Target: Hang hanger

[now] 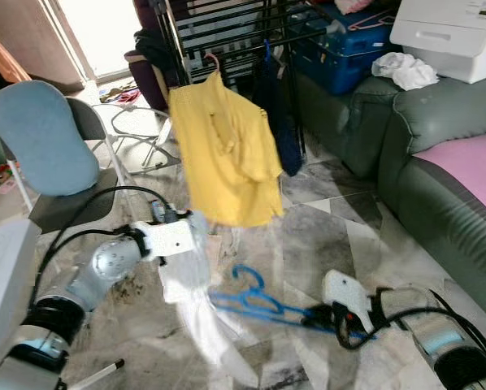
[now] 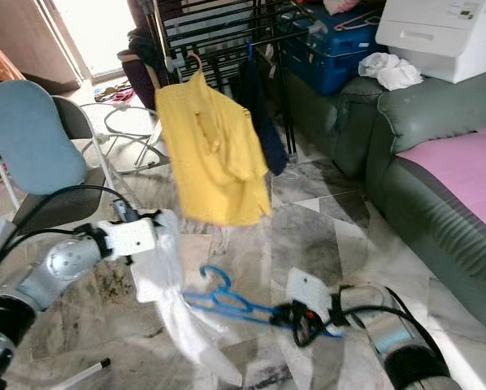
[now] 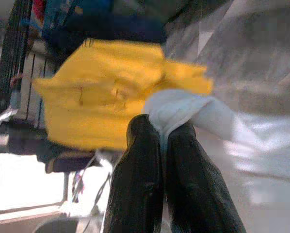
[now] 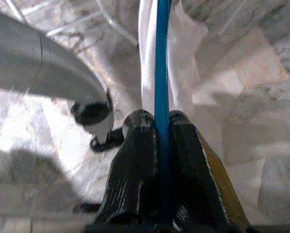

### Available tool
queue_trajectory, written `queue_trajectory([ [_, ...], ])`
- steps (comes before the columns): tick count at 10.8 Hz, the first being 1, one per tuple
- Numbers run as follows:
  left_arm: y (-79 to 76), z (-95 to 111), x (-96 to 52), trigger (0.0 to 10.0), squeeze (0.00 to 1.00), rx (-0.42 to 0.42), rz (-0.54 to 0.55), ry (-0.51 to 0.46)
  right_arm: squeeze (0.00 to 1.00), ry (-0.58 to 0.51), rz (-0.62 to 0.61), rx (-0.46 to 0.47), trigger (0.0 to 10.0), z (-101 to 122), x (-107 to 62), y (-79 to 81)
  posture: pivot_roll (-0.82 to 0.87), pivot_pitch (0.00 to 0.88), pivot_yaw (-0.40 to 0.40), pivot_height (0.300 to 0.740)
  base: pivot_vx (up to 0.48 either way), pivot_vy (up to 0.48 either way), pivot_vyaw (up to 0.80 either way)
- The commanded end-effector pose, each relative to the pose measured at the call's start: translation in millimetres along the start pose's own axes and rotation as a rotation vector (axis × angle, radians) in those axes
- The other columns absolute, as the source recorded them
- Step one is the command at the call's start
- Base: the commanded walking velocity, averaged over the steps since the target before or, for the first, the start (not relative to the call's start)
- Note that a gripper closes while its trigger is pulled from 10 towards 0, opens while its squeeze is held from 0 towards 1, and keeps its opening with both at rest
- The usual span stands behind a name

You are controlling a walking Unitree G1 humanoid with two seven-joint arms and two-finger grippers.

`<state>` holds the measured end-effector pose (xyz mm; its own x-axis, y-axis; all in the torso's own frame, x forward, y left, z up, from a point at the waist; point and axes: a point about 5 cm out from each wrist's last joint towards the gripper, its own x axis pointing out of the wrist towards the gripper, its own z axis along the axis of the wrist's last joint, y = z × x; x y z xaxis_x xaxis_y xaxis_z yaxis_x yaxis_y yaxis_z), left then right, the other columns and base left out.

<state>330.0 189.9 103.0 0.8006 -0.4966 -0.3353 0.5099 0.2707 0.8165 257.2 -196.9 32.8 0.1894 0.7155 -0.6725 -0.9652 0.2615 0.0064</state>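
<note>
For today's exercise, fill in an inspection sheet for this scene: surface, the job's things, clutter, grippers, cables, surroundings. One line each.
Surface: marble-patterned floor.
Job's things: blue hanger; white garment; drying rack with a yellow shirt hanging.
Clutter: white cloth on the sofa arm.
Grippers: left gripper shut on the white garment; right gripper shut on the blue hanger.
Cables: black cables along the left arm.
Surroundings: green sofa, blue chair.
</note>
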Motion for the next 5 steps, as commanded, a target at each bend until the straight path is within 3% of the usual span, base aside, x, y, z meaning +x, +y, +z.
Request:
queue_trajectory([
  [1,20.7,-12.9,-7.3,10.0,0.0,0.014,0.096,0.075,0.0,0.028,0.019,-0.011,10.0,-2.0,0.4,3.5,-0.06,0.0,0.135,0.74,0.0,0.0,0.0],
  [4,17.1,-1.1,-7.0,10.0,0.0,-0.089,0.076,-0.021,0.0,-0.004,-0.022,0.021,10.0,-4.5,1.3,8.3,-0.07,0.0,0.151,0.74,0.0,0.0,0.0],
  [5,3.2,13.2,-7.2,10.0,0.0,-0.089,-0.029,-0.117,0.0,-0.026,-0.044,0.014,10.0,-0.8,5.3,8.9,-0.07,0.0,0.158,0.74,0.0,0.0,0.0],
])
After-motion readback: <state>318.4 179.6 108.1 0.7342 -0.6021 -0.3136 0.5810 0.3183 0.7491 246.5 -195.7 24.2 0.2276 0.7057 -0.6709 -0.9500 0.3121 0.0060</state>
